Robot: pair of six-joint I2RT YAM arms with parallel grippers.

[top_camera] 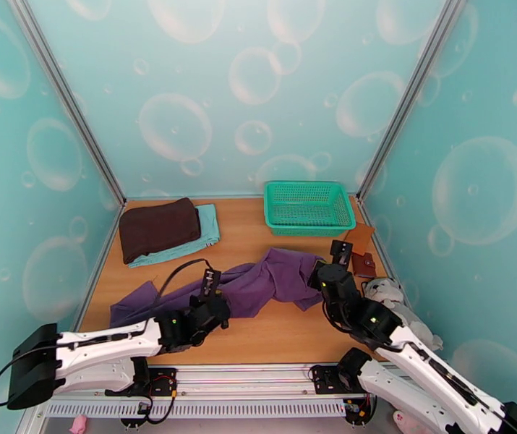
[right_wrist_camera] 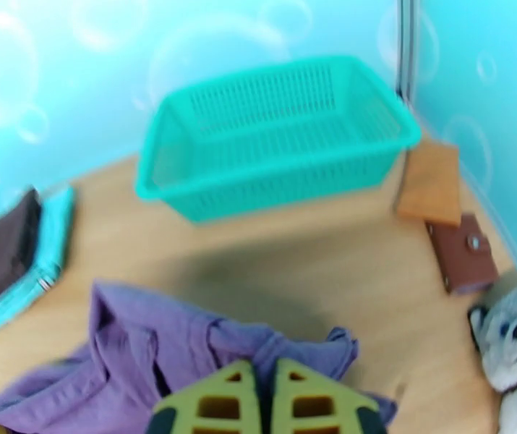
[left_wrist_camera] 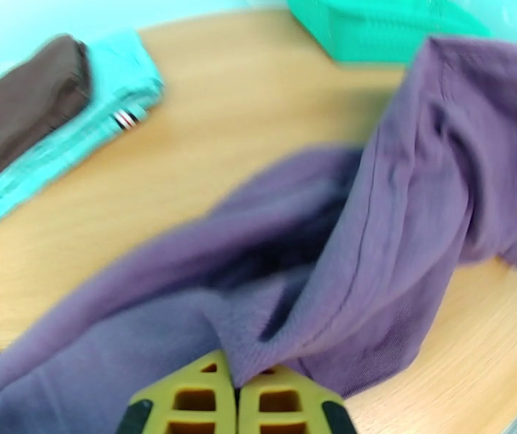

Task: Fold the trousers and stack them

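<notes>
The purple trousers (top_camera: 258, 282) lie crumpled across the middle of the wooden table (top_camera: 280, 334), one leg trailing to the near left. My left gripper (top_camera: 213, 287) sits at their middle. In the left wrist view its yellow fingers (left_wrist_camera: 200, 396) are pressed together with purple fabric (left_wrist_camera: 374, 233) bunched between the tips. My right gripper (top_camera: 321, 275) is at the trousers' right end. In the right wrist view its fingers (right_wrist_camera: 222, 403) are shut with the purple cloth (right_wrist_camera: 150, 341) gathered at the tips.
A green basket (top_camera: 309, 207) stands at the back right. A dark brown folded cloth (top_camera: 158, 227) rests on a light teal one (top_camera: 207, 236) at the back left. A brown wallet (top_camera: 364, 264), a card piece (top_camera: 364, 236) and a plush toy (top_camera: 388, 294) line the right wall.
</notes>
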